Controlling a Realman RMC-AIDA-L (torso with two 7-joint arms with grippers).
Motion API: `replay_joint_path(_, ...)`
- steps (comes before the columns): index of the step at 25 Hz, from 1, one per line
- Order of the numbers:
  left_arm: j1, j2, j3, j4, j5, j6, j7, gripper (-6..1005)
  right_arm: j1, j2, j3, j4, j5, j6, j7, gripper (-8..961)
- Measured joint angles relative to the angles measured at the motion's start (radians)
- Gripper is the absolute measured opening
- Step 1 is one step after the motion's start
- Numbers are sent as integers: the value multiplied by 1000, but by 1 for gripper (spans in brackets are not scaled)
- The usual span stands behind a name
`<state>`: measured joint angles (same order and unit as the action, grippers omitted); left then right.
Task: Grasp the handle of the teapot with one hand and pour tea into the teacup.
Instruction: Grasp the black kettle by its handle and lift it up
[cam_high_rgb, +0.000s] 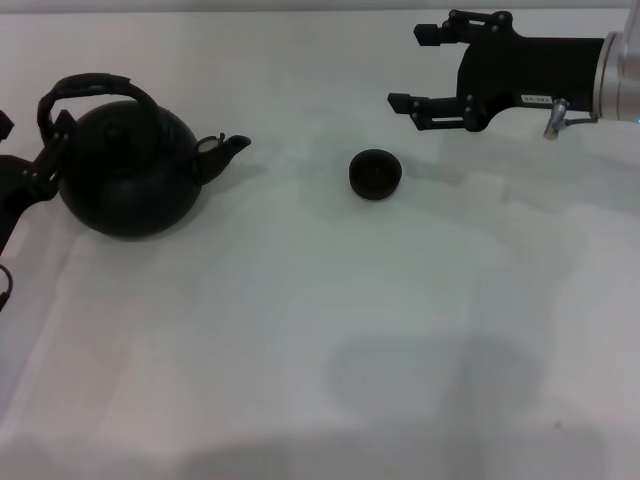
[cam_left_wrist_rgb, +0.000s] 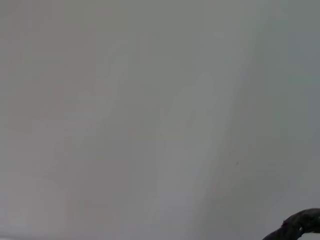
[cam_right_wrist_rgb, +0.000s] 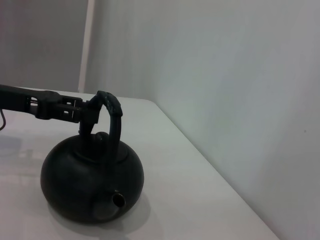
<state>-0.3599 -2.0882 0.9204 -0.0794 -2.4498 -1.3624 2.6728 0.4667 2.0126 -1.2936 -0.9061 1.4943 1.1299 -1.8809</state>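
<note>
The teapot (cam_high_rgb: 128, 175) sits on the white table (cam_high_rgb: 300, 330) at the robot's left, its short spout (cam_high_rgb: 228, 150) aimed toward the teacup (cam_high_rgb: 375, 173), which stands upright and well apart from it near the table's middle. That line-up looks deliberate: a tilt about the spout side would send tea straight toward the cup, though the pot would first have to be carried closer, since the gap between spout and cup is too wide for a pour from where it stands.

The arched handle (cam_high_rgb: 92, 92) rises over the knobbed lid, and the left gripper (cam_high_rgb: 48, 150) has reached in from the table's left edge to its near leg. In the right wrist view its dark fingers (cam_right_wrist_rgb: 67, 109) meet the handle (cam_right_wrist_rgb: 114, 120) just below the crown, level with the table, so the grip would fall high on the arch where the pot can hang under it and swing into a tilt. The fingers are still open at the handle, and the pot's base seems flat on the table, so I judge the lift not yet begun. The left wrist view shows only pale surface and a dark sliver in one corner.

The right gripper (cam_high_rgb: 412, 68) hovers above the far right of the table, beyond the teacup, its fingers spread wide and holding nothing; it seems parked clear of the pouring path, leaving the work to the left arm
</note>
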Motion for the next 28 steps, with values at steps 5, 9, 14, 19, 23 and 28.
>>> replay_joint_path(5, -4, -5, -2, -4, -3, 11, 0, 852, 3, 0, 5, 18, 0, -4, -4, 823)
replay_joint_path(9, -10, -5, -2, -15, -11, 25, -1, 851, 8, 0, 4, 25, 0, -5, -8, 823)
replay_joint_path(14, -19, -4, -2, -17, -13, 27, -2, 731, 9, 0, 5, 28, 0, -6, -9, 823)
replay_joint_path(19, -26, -5, -25, -17, -14, 34, -2, 596, 10, 1, 1, 29, 0, -7, -16, 823)
replay_joint_path(23, -33, -5, -28, -21, -8, 37, -2, 522, 10, 3, 2, 35, 0, -7, -22, 822)
replay_joint_path(28, -48, -6, -41, -49, -13, 38, 2, 378, 12, 3, 4, 44, 0, -10, -23, 822)
